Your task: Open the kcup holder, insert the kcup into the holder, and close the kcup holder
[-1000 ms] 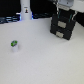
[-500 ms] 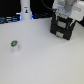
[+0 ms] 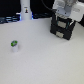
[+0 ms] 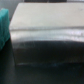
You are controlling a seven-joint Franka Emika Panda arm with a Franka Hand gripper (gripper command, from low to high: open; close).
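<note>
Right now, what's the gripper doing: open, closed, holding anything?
Gripper: at the kcup holder; open or shut cannot be told. The kcup sits apart on the table.

White, blocky wrist and hand [image 3: 64, 7], rounded at the edges, shaded pale grey underneath. Two light fingers [image 3: 56, 21] below (with teal pads), straight and slim. Too blurred for screws or markings.
</note>
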